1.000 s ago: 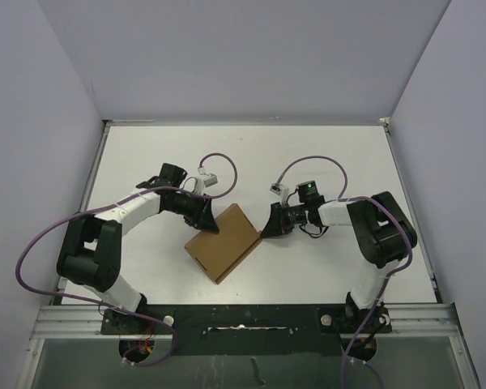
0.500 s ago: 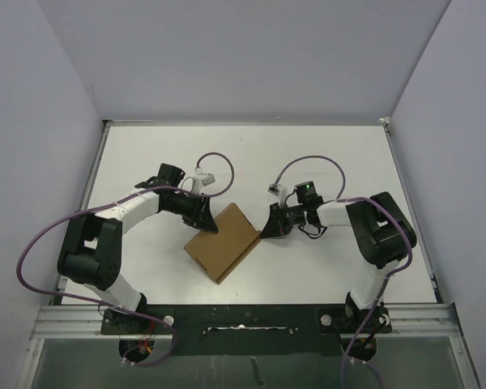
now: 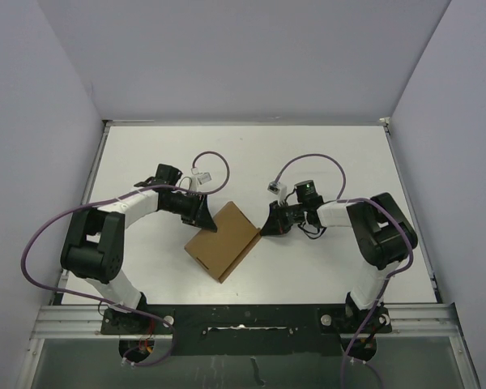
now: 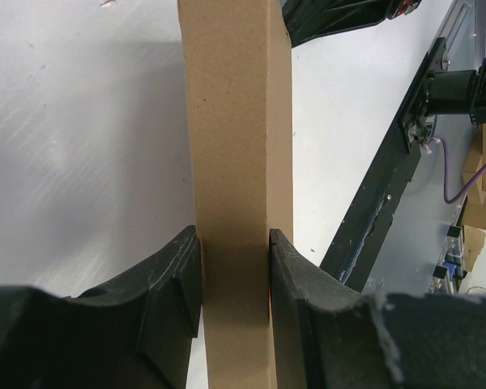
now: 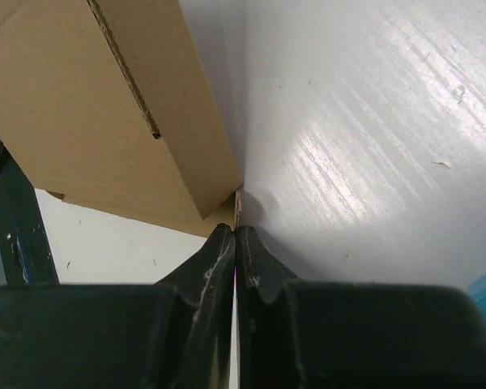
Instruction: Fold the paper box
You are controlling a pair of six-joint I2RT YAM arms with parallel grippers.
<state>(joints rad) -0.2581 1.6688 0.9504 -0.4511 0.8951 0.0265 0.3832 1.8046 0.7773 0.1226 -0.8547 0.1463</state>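
From my seat at 6 o'clock, the nearest thing is the metal rail (image 3: pixel 251 312) that carries both arm bases. Just beyond it the white table (image 3: pixel 340 146) begins.

The paper box (image 3: pixel 223 241) is tilted, its left side held up off the table, a little toward 7 o'clock of its middle. It is plain brown card, turned like a diamond, with one corner pointing back at me.

My left gripper (image 3: pixel 204 216) meets the box on its 10 o'clock edge. In the left wrist view the jaws stand partly open and clamp the box's slim side wall. One black finger (image 4: pixel 174 275) presses on each face, and the wall runs straight away from the camera between them.

My right gripper (image 3: pixel 266 227) sits at the box's 3 o'clock corner. In the right wrist view its jaws are pressed fully together and the tips touch the very edge of the card at that corner. I cannot tell whether a thin lip of card is nipped between them. A slit with a corrugated edge shows in the box face at 11 o'clock in that view.

Farther out, a purple cable (image 3: pixel 215 158) loops above the left wrist toward 12 o'clock. A second one (image 3: pixel 312 160) arches over the right wrist. The lavender back wall (image 3: pixel 243 57) closes the scene at 12 o'clock.
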